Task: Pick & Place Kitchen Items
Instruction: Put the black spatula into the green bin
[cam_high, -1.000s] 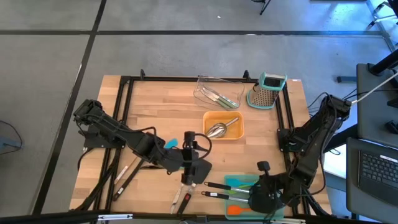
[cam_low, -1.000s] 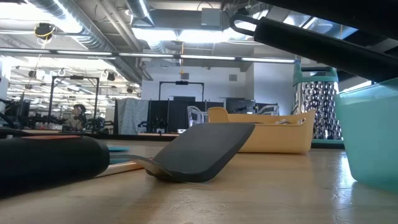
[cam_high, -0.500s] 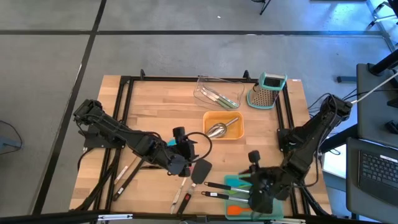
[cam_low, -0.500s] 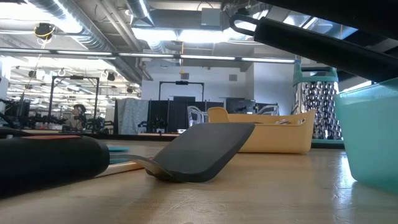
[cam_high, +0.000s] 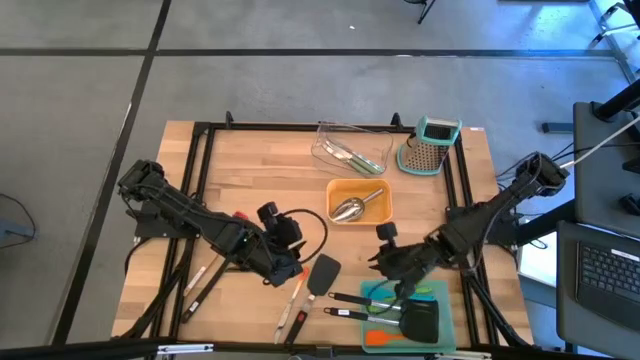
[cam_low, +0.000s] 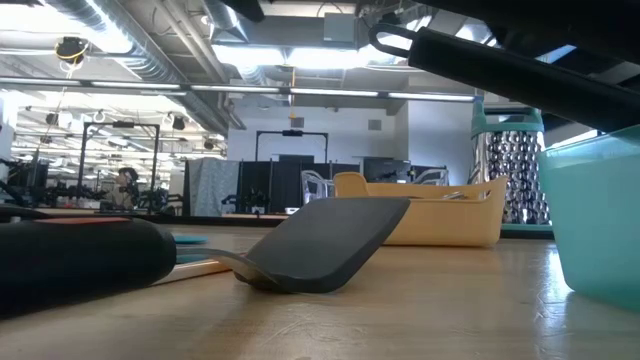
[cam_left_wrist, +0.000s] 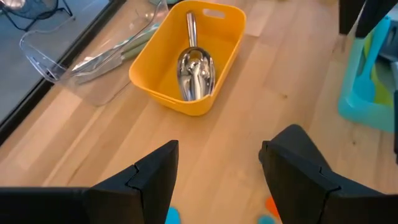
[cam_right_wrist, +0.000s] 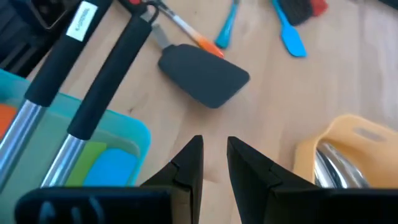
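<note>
- The black spatula (cam_high: 322, 276) lies flat on the bench (cam_high: 250, 170), just left of the teal tray (cam_high: 443, 291). Its head points to the back right. Its long axis runs diagonally, and the handle seems to trail off toward the front left edge among other small tools.
- Two black-handled tools (cam_high: 352, 299) lie across the teal tray, with their handles sticking out left over its rim. A second black spatula head (cam_high: 421, 320) rests in that tray's front part.
- The steel scoop (cam_high: 347, 209) sits in the orange tray (cam_high: 385, 216), handle toward the back right.
- My left arm (cam_high: 200, 215) reaches in high, and its jaws stand partly open and empty just left of the spatula head, facing the orange tray.
- My right arm (cam_high: 490, 212) comes across from the right. Its jaws are open only by a narrow gap, with nothing between them. They hang between the orange tray and the teal tray.
- Bare wood lies between the spatula, the orange tray and the teal tray. The clear tray (cam_high: 330, 152) and the grater (cam_high: 432, 146) are close together at the back.
- A second ago my left jaws hung over the spatula, and they have since pulled back to the left. My right jaws were low over the teal tray's front and have swung out toward the middle, uncovering the spatula head there. The spatula on the bench has not shifted.
</note>
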